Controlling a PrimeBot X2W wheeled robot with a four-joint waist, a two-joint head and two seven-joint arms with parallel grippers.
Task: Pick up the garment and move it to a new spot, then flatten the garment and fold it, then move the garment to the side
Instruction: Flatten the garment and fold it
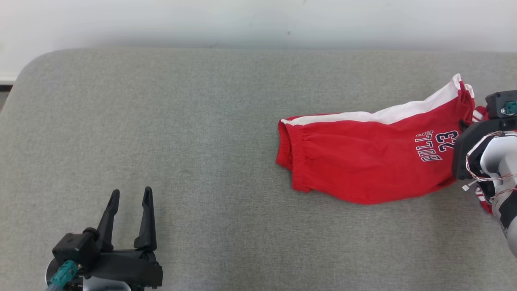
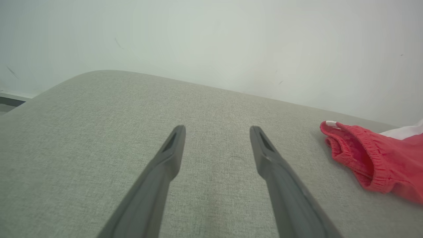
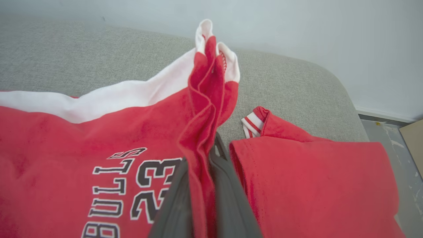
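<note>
Grey padded surface [image 1: 181, 121], pale wall [image 1: 242, 20] behind. Red shorts [image 1: 363, 161] lie on right half, long axis running left-right: elastic waistband [image 1: 297, 157] points left, leg ends point right. Right gripper [image 3: 201, 158] sits at that right end, fingers pinched tight on bunched fold of red fabric. Left gripper [image 1: 131, 190] way over at near left, fingers spread wide, nothing in them, well apart from waistband. Right arm nearer by far; reckon lift starts from leg end, waistband trailing.

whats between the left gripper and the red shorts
Only bare grey upholstery: in the head view the open left gripper sits at lower left, the red shorts lie to its right, with nothing on the stretch between.
</note>
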